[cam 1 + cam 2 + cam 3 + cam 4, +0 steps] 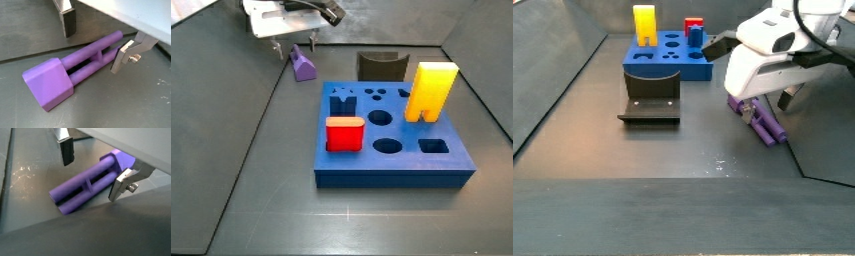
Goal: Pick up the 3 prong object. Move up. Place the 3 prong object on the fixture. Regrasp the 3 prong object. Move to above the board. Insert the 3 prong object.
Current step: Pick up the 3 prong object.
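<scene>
The task looks to be at its very first step: the piece [73, 70] lies flat on the floor, not yet lifted. The gripper [93, 42] sits low over it, jaws spread wide with a finger [69, 22] on each side of the prongs; neither pad touches the purple plastic in both wrist views, so nothing is held. In a side view the piece [301, 66] rests at about 11 o'clock from the board [392, 165], near the fixture [382, 66], which is empty. Lifting, setting on the fixture, regrasping and inserting all remain. The board carries a yellow block, a blue block and a red cube [344, 134] standing in its holes; the other holes show open
</scene>
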{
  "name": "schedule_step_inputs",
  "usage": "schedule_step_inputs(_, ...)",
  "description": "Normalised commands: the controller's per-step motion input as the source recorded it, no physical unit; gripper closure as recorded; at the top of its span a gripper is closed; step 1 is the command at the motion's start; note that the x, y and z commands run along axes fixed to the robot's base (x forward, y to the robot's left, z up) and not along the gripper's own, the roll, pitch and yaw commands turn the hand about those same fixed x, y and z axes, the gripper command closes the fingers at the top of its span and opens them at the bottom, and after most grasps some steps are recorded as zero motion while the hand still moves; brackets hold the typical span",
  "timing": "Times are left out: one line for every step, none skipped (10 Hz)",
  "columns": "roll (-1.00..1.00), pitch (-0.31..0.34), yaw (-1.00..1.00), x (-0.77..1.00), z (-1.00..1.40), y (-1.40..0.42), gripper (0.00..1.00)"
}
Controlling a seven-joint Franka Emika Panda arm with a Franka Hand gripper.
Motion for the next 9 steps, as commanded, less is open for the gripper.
schedule_step_inputs(-0.22,-0.289,0.00,-0.08,-0.43,0.00,0.00)
schedule_step_inputs(-0.25,-0.346,0.00,-0.12,-0.32,0.00,0.00)
schedule_step_inputs(-0.25,-0.364,-0.02,-0.13,-0.30,0.00,0.00)
schedule_step_inputs(-0.25,-0.431,-0.12,-0.10,-0.23,0.00,0.00)
schedule_step_inputs(-0.40,-0.487,-0.33,0.04,-0.04,-0.02,0.00)
schedule_step_inputs(-0.42,-0.447,-0.40,0.15,-0.07,0.00,0.00)
schedule_step_inputs(-0.41,-0.427,-0.45,0.21,-0.06,0.00,0.00)
schedule_step_inputs(-0.47,-0.230,-0.30,0.48,0.09,0.24,0.00)
schedule_step_inputs(-0.39,-0.154,-0.30,0.38,0.03,0.18,0.00)
